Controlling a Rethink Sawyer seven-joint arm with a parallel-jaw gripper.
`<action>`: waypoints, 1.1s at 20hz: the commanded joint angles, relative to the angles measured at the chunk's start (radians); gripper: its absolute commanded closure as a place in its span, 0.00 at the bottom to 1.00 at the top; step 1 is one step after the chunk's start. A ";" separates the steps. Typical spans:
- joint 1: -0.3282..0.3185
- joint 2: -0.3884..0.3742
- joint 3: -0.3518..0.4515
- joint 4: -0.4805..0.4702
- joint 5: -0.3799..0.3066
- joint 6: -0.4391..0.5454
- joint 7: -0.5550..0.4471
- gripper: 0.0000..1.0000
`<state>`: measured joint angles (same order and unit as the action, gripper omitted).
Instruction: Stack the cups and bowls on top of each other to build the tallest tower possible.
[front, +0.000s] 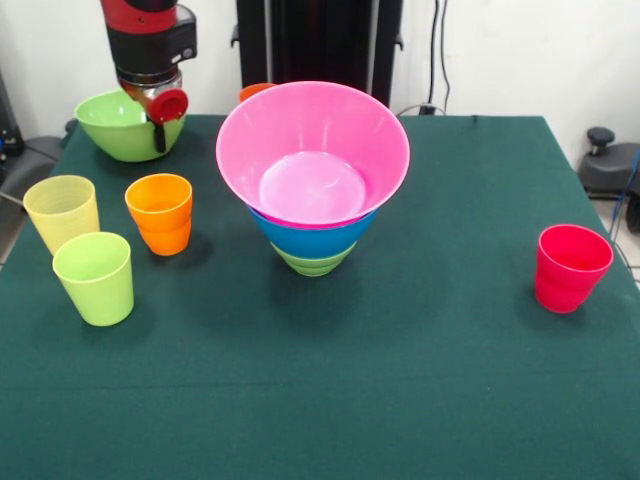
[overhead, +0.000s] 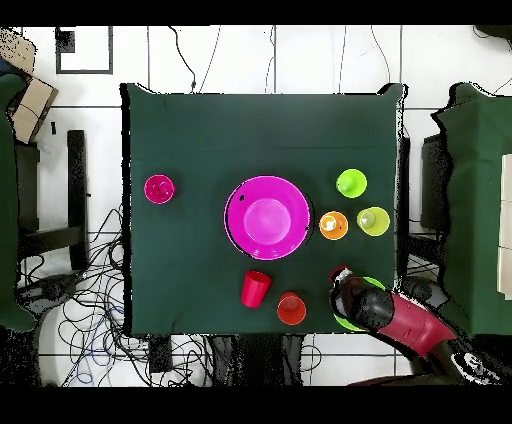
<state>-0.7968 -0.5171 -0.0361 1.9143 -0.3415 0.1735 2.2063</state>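
Note:
The tower (front: 313, 235) stands mid-table: a small light green bowl (front: 313, 263) at the bottom, a blue bowl (front: 312, 239) in it and a large pink bowl (front: 313, 150) on top. From overhead the pink bowl (overhead: 267, 215) hides the two below. A large light green bowl (front: 118, 127) sits at the far left corner, and my gripper (front: 160, 135) hangs at its right rim. Pale yellow (front: 62, 210), lime green (front: 95, 277) and orange (front: 160, 213) cups stand at the left, with a pinkish-red cup (front: 570, 267) at the right.
An orange cup (overhead: 291, 308) stands and a red cup (overhead: 255, 288) lies on its side between the tower and the robot-side table edge; in the front view only the orange cup's rim (front: 255, 91) peeks out behind the pink bowl. The arm (overhead: 400, 320) covers most of the large green bowl (overhead: 347, 320).

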 joint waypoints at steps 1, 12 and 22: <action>0.023 -0.038 0.098 -0.007 -0.024 0.032 0.002 1.00; 0.040 -0.060 0.095 -0.010 -0.007 0.067 0.008 1.00; 0.056 -0.086 0.095 -0.012 0.012 0.104 0.012 1.00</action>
<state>-0.7883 -0.5796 -0.0358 1.9147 -0.3417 0.1745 2.2063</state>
